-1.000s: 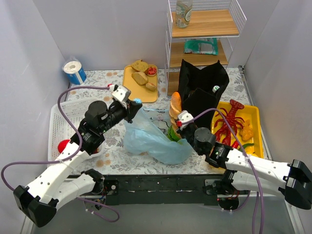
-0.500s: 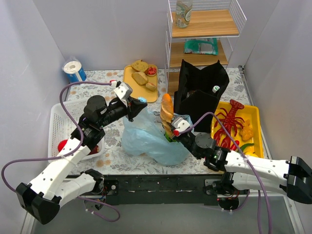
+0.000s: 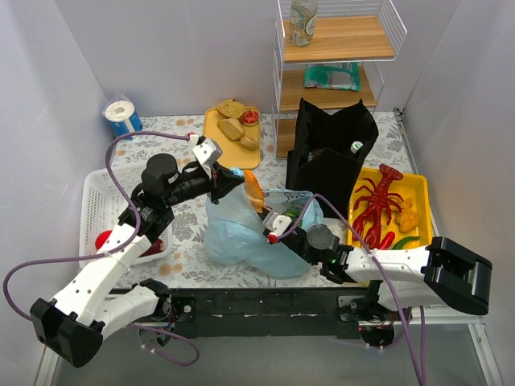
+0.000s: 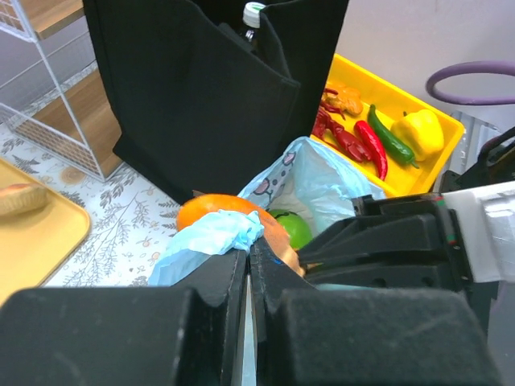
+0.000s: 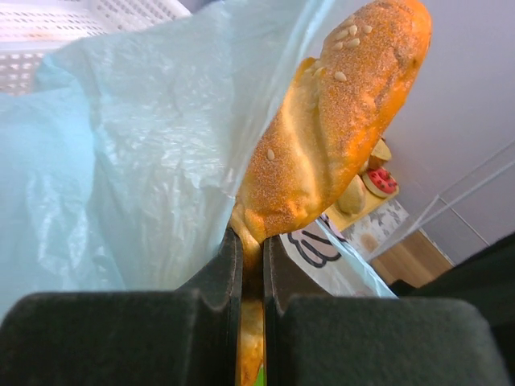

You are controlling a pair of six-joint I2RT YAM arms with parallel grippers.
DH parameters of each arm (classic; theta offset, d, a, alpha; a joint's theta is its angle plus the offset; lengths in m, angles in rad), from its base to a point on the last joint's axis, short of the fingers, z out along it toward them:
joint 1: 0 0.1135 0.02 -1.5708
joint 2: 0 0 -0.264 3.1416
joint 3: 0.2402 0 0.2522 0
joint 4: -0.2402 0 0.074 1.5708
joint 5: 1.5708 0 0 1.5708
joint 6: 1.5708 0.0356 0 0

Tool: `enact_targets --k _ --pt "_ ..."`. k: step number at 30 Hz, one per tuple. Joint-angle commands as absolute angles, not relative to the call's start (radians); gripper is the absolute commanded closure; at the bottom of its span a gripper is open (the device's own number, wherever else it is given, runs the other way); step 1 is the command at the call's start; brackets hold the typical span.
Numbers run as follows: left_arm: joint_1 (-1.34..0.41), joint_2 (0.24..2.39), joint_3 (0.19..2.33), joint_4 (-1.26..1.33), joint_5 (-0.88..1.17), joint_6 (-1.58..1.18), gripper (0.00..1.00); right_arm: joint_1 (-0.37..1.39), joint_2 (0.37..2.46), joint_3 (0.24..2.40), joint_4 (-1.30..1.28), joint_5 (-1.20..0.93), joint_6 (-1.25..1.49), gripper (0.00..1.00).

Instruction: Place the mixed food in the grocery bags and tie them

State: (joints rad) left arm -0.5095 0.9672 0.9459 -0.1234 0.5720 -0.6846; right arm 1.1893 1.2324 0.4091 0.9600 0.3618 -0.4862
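Observation:
The light-blue plastic bag (image 3: 241,233) lies at the middle of the table. My left gripper (image 3: 228,178) is shut on its upper edge (image 4: 211,235) and holds it up. My right gripper (image 3: 272,227) is shut on the golden bread loaf (image 5: 338,129), whose upper end (image 3: 253,186) shows at the bag's mouth beside the left gripper. A round green vegetable (image 4: 291,227) sits inside the bag. The tall black bag (image 3: 330,145) stands behind, with a bottle's white cap (image 4: 253,13) sticking out of it.
A yellow tray (image 3: 420,186) with a red lobster (image 3: 378,201), peppers and a yellow piece is at the right. A yellow board (image 3: 214,143) with bread pieces is at the back. A white lattice basket (image 3: 100,201) is at the left. A wire shelf (image 3: 338,48) stands at the back.
My right gripper has carried the loaf leftward from beside the black bag to the blue bag's mouth. My left gripper has kept hold of the bag edge.

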Motion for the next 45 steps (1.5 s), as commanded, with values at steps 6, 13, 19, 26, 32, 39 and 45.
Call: enact_targets --k 6,13,19,26,32,39,45 --pt "-0.466 0.985 0.945 -0.066 0.546 -0.629 1.0 1.192 1.123 0.426 0.721 0.129 -0.379 0.99" --pt "-0.457 0.991 0.924 -0.025 0.566 -0.632 1.0 1.192 1.138 0.483 0.476 0.161 -0.289 0.99" --pt "-0.456 0.971 0.864 -0.006 0.545 -0.632 1.0 1.193 1.115 0.701 0.21 0.16 -0.195 0.37" --pt "-0.456 0.951 0.813 0.04 0.528 -0.65 1.0 1.192 1.075 0.96 -0.099 0.238 -0.022 0.3" --pt "-0.456 0.943 0.805 0.028 0.499 -0.646 1.0 1.192 0.967 1.0 -0.36 0.331 0.306 0.37" --pt "-0.456 0.942 0.801 0.029 0.474 -0.649 1.0 1.192 0.74 0.756 -0.334 0.333 0.628 0.44" --pt "-0.456 0.942 0.799 0.031 0.46 -0.65 1.0 1.192 0.718 0.677 -0.312 0.357 0.67 0.44"
